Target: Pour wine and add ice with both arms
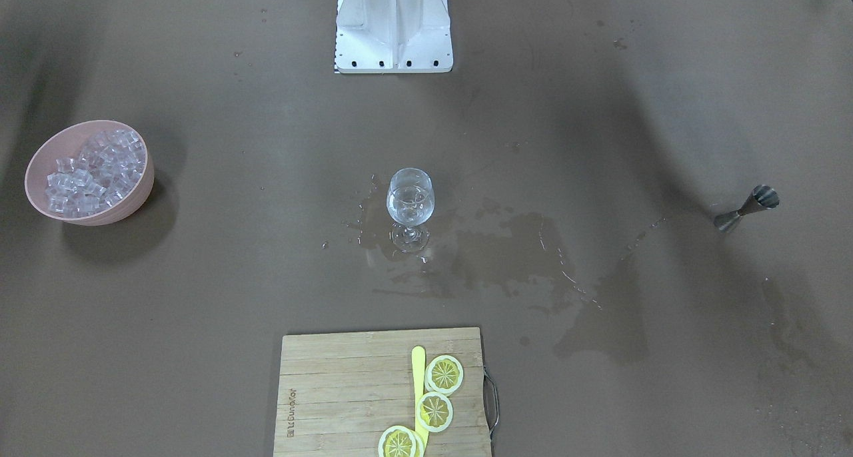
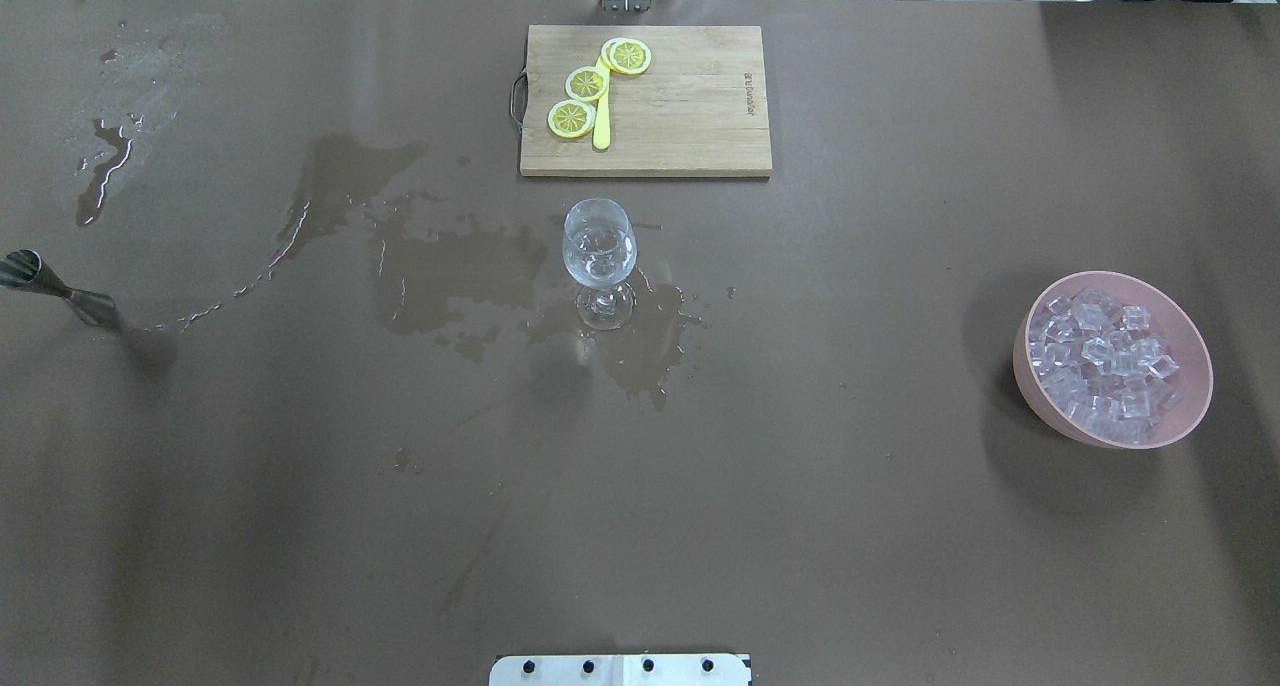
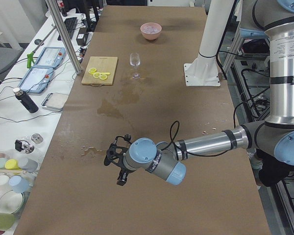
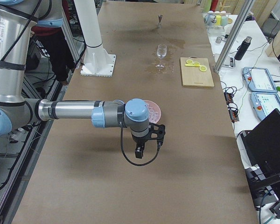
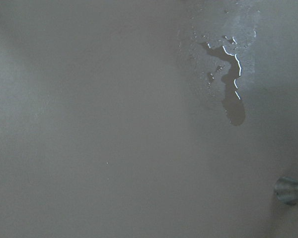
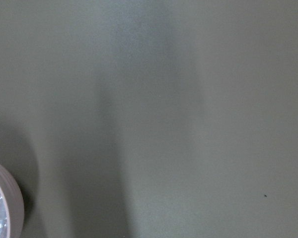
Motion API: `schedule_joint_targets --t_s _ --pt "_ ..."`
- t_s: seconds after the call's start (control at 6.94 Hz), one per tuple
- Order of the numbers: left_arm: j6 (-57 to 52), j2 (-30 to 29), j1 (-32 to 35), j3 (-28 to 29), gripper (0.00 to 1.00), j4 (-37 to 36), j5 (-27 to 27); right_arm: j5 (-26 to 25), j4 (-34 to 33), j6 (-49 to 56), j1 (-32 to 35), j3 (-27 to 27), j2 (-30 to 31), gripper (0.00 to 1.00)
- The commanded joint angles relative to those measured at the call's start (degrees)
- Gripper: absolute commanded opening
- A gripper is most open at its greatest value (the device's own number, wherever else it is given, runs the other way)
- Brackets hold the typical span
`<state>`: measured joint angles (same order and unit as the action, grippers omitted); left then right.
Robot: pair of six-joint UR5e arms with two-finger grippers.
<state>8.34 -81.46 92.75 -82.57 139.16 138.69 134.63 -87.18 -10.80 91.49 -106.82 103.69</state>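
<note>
Front-facing view: a clear stemmed wine glass (image 1: 410, 207) is standing mid-table holding a little colourless wine (image 1: 408, 202), wet puddles (image 1: 506, 250) spreading toward 3 o'clock. A pink bowl (image 1: 136, 194) of clear ice cubes (image 1: 93, 172) is sitting at 9 o'clock, a steel jigger (image 1: 746, 208) at 3, a wooden cutting board (image 1: 340, 390) with 4 lemon slices (image 1: 444, 374) at 6.

Left view: the left gripper (image 3: 116, 157) is hovering over bare table; it is open.

Right view: the right gripper (image 4: 148, 138) is hanging beside the bowl; likewise open.

A long table (image 2: 900, 566) covered in brown sheeting is shown, marked by wet patches (image 2: 440, 276) near its middle. A white side bench (image 3: 34, 103) carrying blue cases (image 3: 36, 78), a dark bottle (image 3: 25, 100) and aluminium posts (image 3: 63, 36) is seen along one edge. Even overhead lighting is indicated by soft shadows.
</note>
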Motion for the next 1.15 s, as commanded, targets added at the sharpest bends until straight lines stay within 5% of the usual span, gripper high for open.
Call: schedule_joint_targets --t_s 0.0,1.01 --pt "-0.1 3.6 -0.2 3.7 0.97 17.2 0.5 1.2 0.3 0.5 -0.7 -0.1 -0.4 1.0" --pt "-7.1 1.5 -14.2 7.2 0.97 25.7 0.8 -1.8 0.3 -0.4 -4.0 -1.6 -1.6 1.0"
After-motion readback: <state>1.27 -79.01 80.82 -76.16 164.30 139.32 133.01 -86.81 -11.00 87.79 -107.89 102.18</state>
